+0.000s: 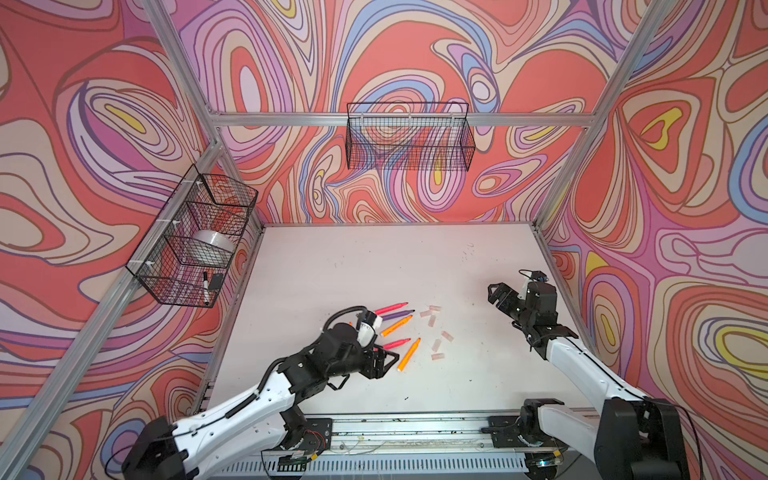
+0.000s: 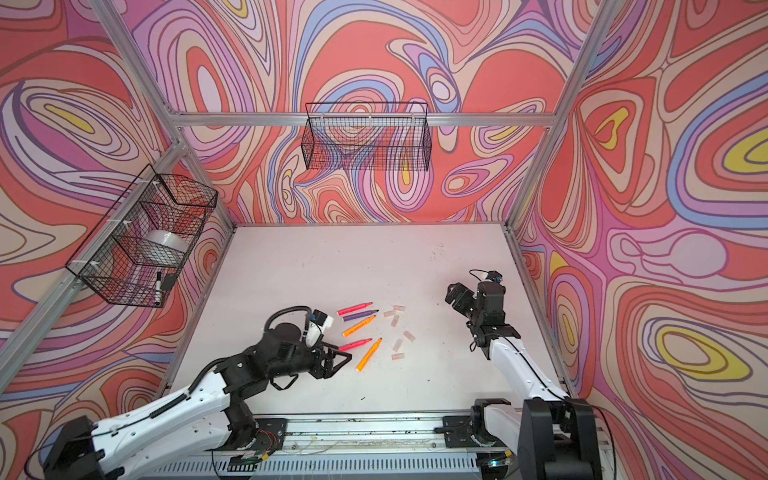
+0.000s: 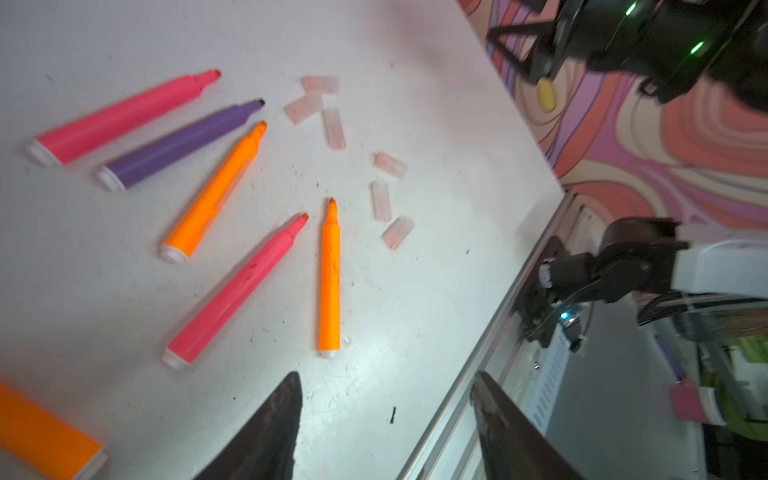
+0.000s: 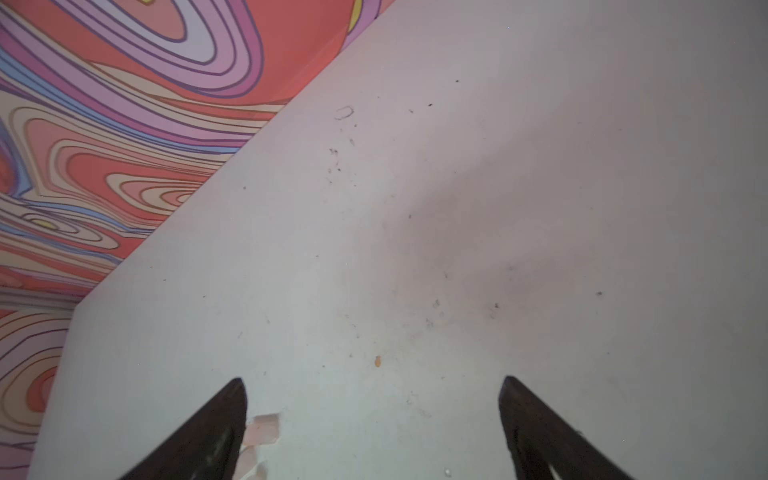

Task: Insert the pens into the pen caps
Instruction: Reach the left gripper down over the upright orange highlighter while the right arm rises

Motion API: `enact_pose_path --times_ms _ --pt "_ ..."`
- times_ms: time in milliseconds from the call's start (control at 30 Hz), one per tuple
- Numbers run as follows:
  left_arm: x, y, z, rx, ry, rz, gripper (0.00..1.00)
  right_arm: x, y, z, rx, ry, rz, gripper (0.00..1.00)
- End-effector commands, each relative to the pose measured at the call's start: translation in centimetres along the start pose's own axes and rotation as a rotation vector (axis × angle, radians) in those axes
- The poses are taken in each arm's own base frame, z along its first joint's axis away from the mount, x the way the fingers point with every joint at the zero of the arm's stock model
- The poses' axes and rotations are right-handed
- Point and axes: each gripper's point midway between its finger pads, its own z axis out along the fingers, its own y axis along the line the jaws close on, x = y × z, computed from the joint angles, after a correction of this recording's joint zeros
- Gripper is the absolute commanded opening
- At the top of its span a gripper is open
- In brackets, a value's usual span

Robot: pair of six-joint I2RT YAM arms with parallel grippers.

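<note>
None of the pens [image 3: 329,278] is capped yet, so all six remain. Orange, pink and purple with bare tips, they lie just ahead of the left jaws, which stand apart and empty. The pale clear pen caps [image 3: 381,201] lie loose beyond them. The right jaws are wide apart, empty.

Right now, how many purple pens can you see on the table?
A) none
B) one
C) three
B: just one purple pen shows, lying between a pink pen and an orange pen; all the other pens are pink or orange.
</note>
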Motion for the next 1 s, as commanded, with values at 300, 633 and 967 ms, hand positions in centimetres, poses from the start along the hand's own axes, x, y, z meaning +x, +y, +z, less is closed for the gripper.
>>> enact_pose_path --times_ms 300,633,967 --pt "0.2 1.0 7.6 -0.203 0.163 0.142 0.5 -2.8 -2.0 -1.4 0.074 -0.244 0.003 0.98" --pt "0.3 2.0 9.4 -0.287 0.25 0.172 0.5 -2.5 -1.5 -0.4 0.057 -0.205 -0.008 0.96" --pt "2.2 3.9 9.4 -0.395 0.366 0.188 0.47 -2.5 -1.5 0.0 0.06 -0.193 -0.01 0.96"
